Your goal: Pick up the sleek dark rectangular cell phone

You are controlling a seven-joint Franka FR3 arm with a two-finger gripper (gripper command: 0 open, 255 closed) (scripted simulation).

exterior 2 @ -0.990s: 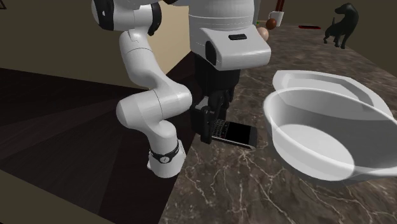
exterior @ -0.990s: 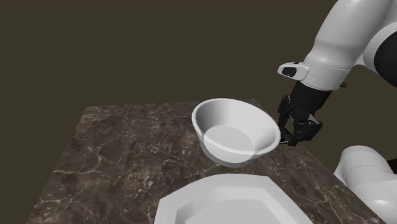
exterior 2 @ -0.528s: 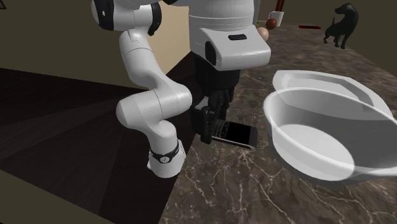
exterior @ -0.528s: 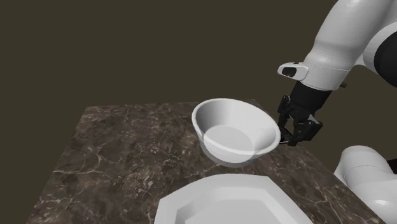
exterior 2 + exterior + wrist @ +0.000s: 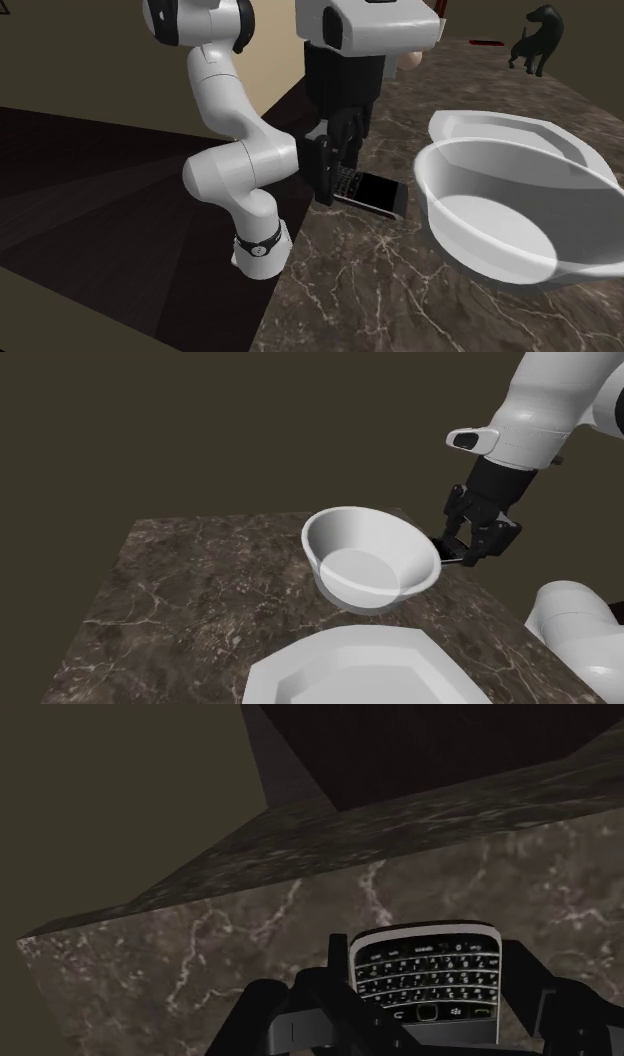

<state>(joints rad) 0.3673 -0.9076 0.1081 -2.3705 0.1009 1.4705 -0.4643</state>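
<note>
Gripper point(image 5: 335, 183), fingers clasping the keypad end of the black keyboard cell phone point(image 5: 375, 190), sits higher than a second ago; phone now tilted, apparently just clear of the marble countertop point(image 5: 380, 295), so the lift looks begun.

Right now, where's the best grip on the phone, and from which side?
Its two long edges at the keyboard end, coming from above, as the end effector clasps it. The phone is flat and thin, so probably only its narrow width fits between the jaws, and the bowl sits nearer the screen end.
</note>
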